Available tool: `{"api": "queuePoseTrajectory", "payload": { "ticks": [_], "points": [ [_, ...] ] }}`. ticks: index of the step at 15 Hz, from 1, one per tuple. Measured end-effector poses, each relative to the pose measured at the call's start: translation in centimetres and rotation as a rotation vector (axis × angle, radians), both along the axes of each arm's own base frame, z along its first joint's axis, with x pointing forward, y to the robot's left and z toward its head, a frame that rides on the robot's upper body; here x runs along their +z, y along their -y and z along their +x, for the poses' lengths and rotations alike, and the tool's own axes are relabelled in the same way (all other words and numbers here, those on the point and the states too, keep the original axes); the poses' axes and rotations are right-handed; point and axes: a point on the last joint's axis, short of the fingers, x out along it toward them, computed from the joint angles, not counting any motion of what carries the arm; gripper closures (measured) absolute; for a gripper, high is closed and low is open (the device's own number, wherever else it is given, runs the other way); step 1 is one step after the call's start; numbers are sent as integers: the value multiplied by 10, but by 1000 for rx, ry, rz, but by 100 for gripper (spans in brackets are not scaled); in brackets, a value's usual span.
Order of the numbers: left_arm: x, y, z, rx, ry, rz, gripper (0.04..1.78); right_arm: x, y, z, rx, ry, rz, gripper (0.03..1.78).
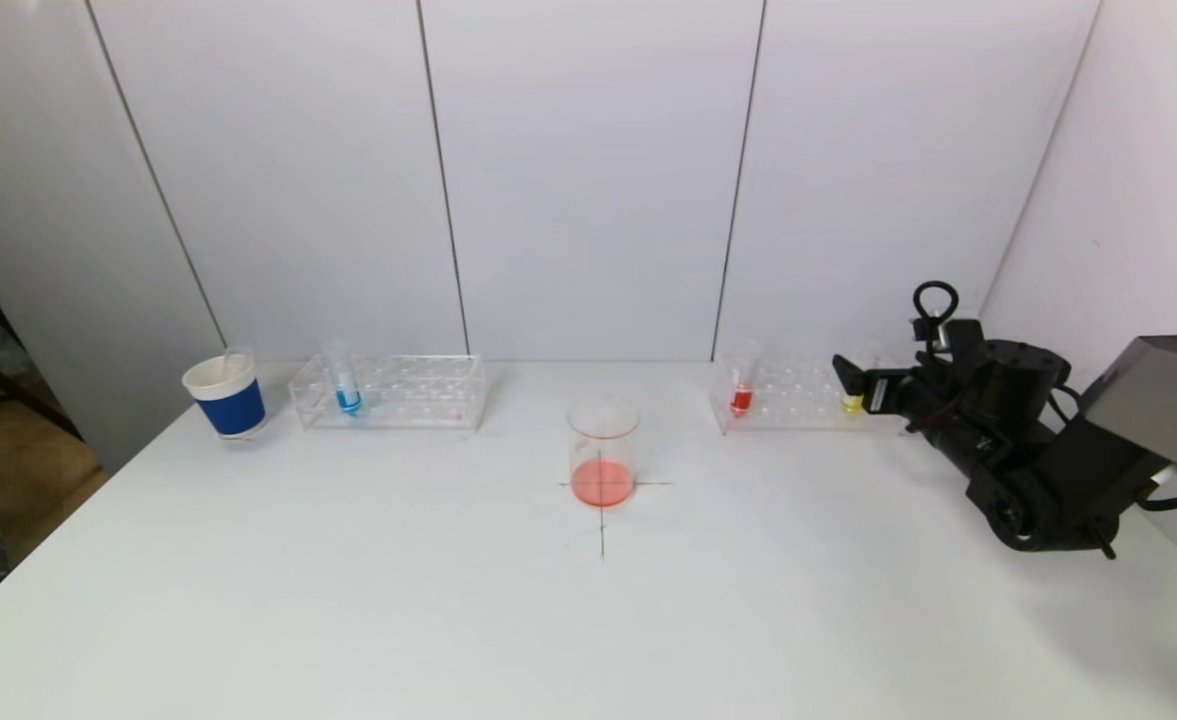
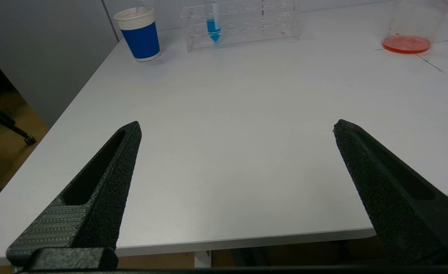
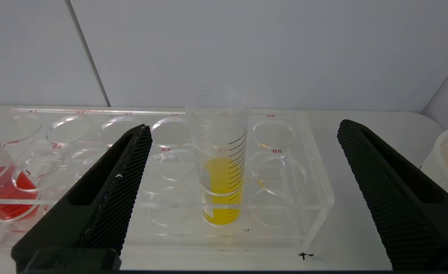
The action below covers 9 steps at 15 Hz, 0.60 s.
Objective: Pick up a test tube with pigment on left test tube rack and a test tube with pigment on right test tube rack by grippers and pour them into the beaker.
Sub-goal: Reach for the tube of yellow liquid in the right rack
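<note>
Right tool (image 3: 243, 129) gaped wide, level with the yellow tube (image 3: 220, 163) standing in the right rack (image 1: 798, 400) on the desk (image 1: 588, 620); closing off-centre risked tipping it. Left tool (image 2: 237, 127) waited wide open, raised at the near edge

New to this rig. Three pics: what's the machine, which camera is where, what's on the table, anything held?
It is a two-armed robot with a camera on its head and one on each wrist. The head view overlooks the white table: a blue paper cup, the left rack holding a blue tube, the beaker with red liquid, and the right rack holding a red tube and a yellow tube. The right gripper is open, facing the yellow tube. The left gripper is open near the table's front edge. Nothing is held.
</note>
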Motion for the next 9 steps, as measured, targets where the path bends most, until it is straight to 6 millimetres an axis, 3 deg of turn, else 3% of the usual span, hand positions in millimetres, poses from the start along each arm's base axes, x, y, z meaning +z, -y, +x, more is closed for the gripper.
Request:
{"api": "queuePoseTrajectory", "payload": {
  "ticks": [9],
  "points": [
    [0, 0, 0, 0, 0, 0, 6, -8, -13, 14, 0, 20, -7, 4]
  ]
}}
